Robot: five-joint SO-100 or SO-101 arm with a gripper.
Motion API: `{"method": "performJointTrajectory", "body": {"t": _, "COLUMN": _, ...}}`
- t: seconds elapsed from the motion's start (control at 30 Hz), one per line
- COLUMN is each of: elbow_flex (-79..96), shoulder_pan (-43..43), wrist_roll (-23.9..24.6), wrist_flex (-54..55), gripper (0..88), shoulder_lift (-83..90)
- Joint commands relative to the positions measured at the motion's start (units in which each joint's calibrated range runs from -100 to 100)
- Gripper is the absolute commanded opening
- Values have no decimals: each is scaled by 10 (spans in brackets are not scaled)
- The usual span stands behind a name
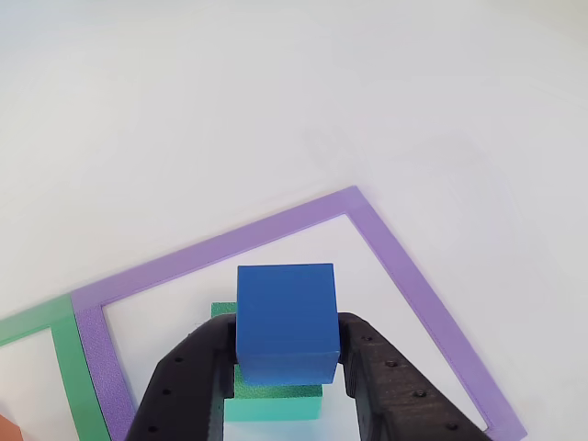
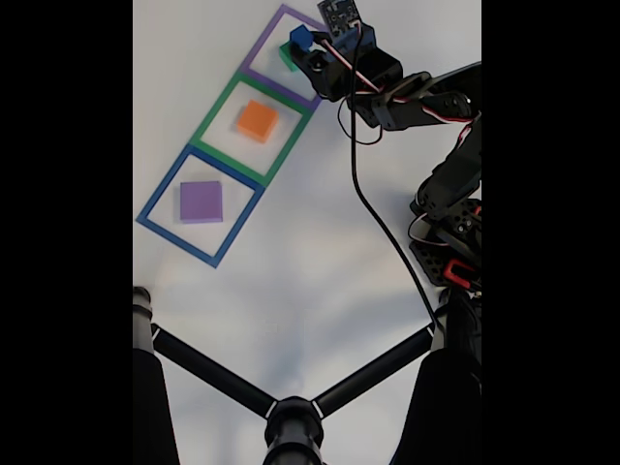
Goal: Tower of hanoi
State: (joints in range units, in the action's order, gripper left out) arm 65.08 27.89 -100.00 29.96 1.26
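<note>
In the other view my gripper (image 1: 287, 338) is shut on the small blue block (image 1: 285, 308), one black finger against each side. The blue block sits over the green block (image 1: 276, 401), inside the purple tape outline (image 1: 404, 266); I cannot tell whether the two blocks touch. In the fixed view the gripper (image 2: 304, 46) holds the blue block (image 2: 300, 38) at the top, with the green block (image 2: 286, 55) just beside and under it. The orange block (image 2: 257, 120) lies in the green outline. The purple block (image 2: 201, 201) lies in the blue outline.
The three tape outlines run diagonally across the white table: purple (image 2: 263, 41), green (image 2: 225, 100), blue (image 2: 165, 189). The arm (image 2: 446, 174) and its black cable (image 2: 378, 218) occupy the right side. Black stand legs (image 2: 208, 373) cross the bottom of the fixed view.
</note>
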Motion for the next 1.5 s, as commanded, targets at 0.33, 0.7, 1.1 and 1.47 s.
{"method": "performJointTrajectory", "body": {"t": 0.33, "elbow_flex": -27, "shoulder_pan": -5, "wrist_roll": 0, "wrist_flex": 59, "gripper": 23, "shoulder_lift": -33}}
{"method": "performJointTrajectory", "body": {"t": 0.7, "elbow_flex": -24, "shoulder_pan": -4, "wrist_roll": 0, "wrist_flex": 71, "gripper": 136, "shoulder_lift": -40}}
{"method": "performJointTrajectory", "body": {"t": 1.1, "elbow_flex": -11, "shoulder_pan": 2, "wrist_roll": 0, "wrist_flex": -53, "gripper": 193, "shoulder_lift": 93}}
{"method": "performJointTrajectory", "body": {"t": 1.47, "elbow_flex": -260, "shoulder_pan": -16, "wrist_roll": 0, "wrist_flex": -681, "gripper": 0, "shoulder_lift": 352}}
